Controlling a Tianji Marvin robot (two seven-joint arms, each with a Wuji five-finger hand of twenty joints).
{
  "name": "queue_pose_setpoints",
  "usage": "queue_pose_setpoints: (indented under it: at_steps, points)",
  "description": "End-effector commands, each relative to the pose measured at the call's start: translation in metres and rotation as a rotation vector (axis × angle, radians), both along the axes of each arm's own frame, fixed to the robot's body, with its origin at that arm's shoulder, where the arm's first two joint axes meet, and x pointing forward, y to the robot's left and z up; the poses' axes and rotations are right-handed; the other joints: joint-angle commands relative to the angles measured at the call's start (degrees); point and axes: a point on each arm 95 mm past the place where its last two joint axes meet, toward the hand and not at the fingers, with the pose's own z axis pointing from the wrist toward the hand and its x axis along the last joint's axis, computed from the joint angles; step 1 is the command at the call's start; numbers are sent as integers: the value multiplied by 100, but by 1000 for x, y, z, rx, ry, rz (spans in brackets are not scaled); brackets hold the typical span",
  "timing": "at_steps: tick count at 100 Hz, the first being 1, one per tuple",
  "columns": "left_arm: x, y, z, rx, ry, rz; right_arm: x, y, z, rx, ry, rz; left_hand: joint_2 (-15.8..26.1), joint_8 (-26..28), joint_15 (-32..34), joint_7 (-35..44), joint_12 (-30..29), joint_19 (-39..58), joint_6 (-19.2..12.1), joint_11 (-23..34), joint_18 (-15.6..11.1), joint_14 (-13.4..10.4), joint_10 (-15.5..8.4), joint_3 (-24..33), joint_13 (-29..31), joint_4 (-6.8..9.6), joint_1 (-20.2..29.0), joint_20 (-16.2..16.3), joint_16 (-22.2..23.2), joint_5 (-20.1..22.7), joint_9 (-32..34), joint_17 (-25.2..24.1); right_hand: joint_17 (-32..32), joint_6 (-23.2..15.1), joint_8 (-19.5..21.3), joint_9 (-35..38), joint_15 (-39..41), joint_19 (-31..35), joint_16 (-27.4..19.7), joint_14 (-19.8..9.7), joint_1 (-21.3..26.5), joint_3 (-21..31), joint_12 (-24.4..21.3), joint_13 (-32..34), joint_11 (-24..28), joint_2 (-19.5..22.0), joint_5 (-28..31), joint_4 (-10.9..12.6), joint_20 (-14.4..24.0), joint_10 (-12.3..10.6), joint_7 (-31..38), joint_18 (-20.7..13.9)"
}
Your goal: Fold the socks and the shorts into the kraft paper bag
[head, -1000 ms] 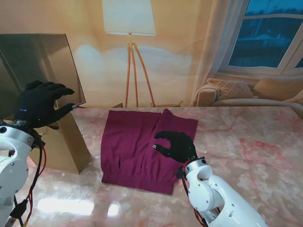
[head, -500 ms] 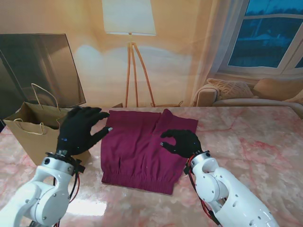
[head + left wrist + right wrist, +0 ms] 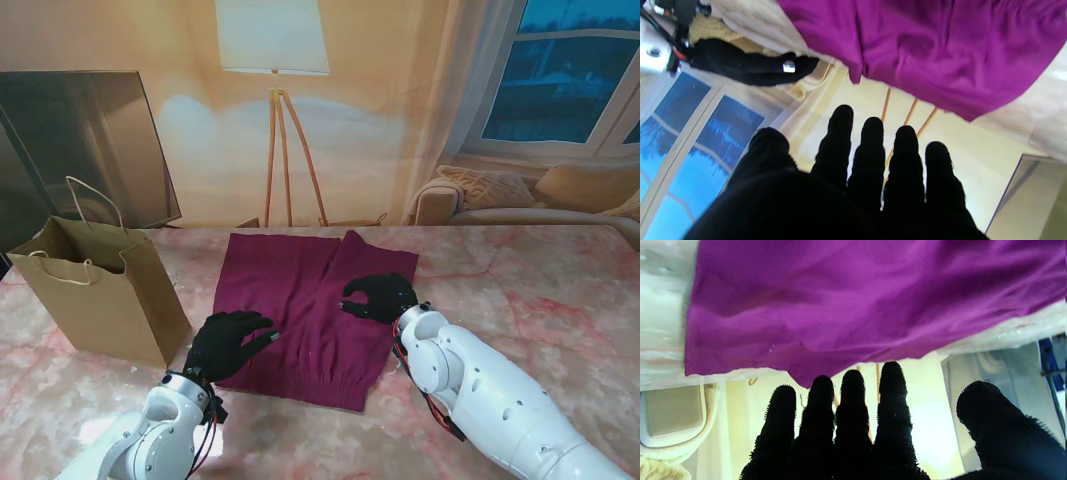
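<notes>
Magenta shorts (image 3: 300, 310) lie spread flat on the marble table, waistband nearest me. They fill the table side of both wrist views (image 3: 940, 50) (image 3: 857, 300). My left hand (image 3: 228, 343) hovers open over the shorts' near left corner, fingers spread (image 3: 870, 153). My right hand (image 3: 379, 297) is over the shorts' right leg, fingers apart and holding nothing (image 3: 853, 413). The kraft paper bag (image 3: 95, 295) stands open and upright at the left. I see no socks.
The marble table (image 3: 520, 290) stretches to the right of the shorts. Behind it are a floor lamp (image 3: 272, 60), a dark panel (image 3: 90, 140) and a sofa (image 3: 520, 195) under the window.
My left hand has come down from above the bag, past its right side, to the shorts' near left corner. My right hand shifted slightly farther from me over the right leg.
</notes>
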Motion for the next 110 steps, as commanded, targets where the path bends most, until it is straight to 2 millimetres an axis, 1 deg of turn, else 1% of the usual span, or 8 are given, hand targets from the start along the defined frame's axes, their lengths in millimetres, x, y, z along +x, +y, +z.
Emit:
queue_pose_setpoints:
  at_steps: [1,11,27,39,50,73,95,110]
  points:
    - [-2,-2,-12,34,64,-6,3,1,-3,-22,26,-3,434,-90,-94,-179,-69,-94,85,-159,83,11,171,-163,-267,308,-108,-98,-75,-184,-292,-202,-190,-48,-50,-160,-116,-191,-103,-195,-261,-333,-113,-215,-121,202,-182,232,-158,-93,-101,-234]
    - [0,-1,-22,33,159,-19,8,-1,-9,-53,70,-6,525,-91,-105,-178,-53,-229,125,-116,171,10,180,-151,-344,328,-117,-118,-73,-124,-252,-361,-140,-69,76,-44,24,-190,13,-80,-123,-484,116,-85,346,186,97,253,-57,-48,108,-164]
    - [2,10,-29,74,265,-50,9,-11,-19,-104,92,11,608,-66,-116,-138,-28,-352,149,-94,150,-3,189,-171,-369,342,-180,-102,-57,-2,-181,-420,-43,-49,157,84,89,-136,62,-40,-157,-517,186,75,518,219,384,245,-8,-39,239,-123]
    - [4,14,-32,84,318,-55,6,-18,-24,-128,117,12,594,9,-56,20,30,-395,166,5,185,29,247,-190,-218,351,-249,-60,-18,325,85,-385,228,-12,325,807,496,297,417,184,-162,-543,346,671,937,201,821,229,259,34,418,73]
    - [7,19,-34,105,353,-46,1,-27,-28,-159,142,30,600,87,16,133,93,-377,188,50,258,110,292,-190,-109,357,-337,3,36,479,257,-381,374,-50,486,1312,755,785,707,370,-218,-569,418,1075,1146,253,1334,205,540,121,642,276]
    - [7,29,-27,148,383,-41,-20,-48,-38,-184,246,53,634,151,29,175,145,-370,143,25,228,93,265,-179,-141,368,-428,80,69,513,304,-429,368,46,633,1830,950,1083,938,488,-385,-1001,460,1351,1255,629,1992,155,855,302,823,366]
    - [6,39,-21,195,417,-35,-52,-63,-42,-226,328,113,652,231,-27,282,161,-443,60,-7,201,53,242,-183,-233,377,-522,105,52,666,252,-466,374,108,705,2404,1233,1396,1082,621,-661,-1518,446,1613,1303,1214,2567,139,1180,432,971,468]
    - [6,47,-19,227,443,-22,-74,-76,-43,-244,419,142,627,510,-116,592,176,-816,-5,-24,130,-51,149,-166,-410,377,-489,63,28,843,225,-468,14,151,694,2392,1667,1447,1581,723,-537,-2459,537,1143,1315,2307,2526,214,1620,512,841,449]
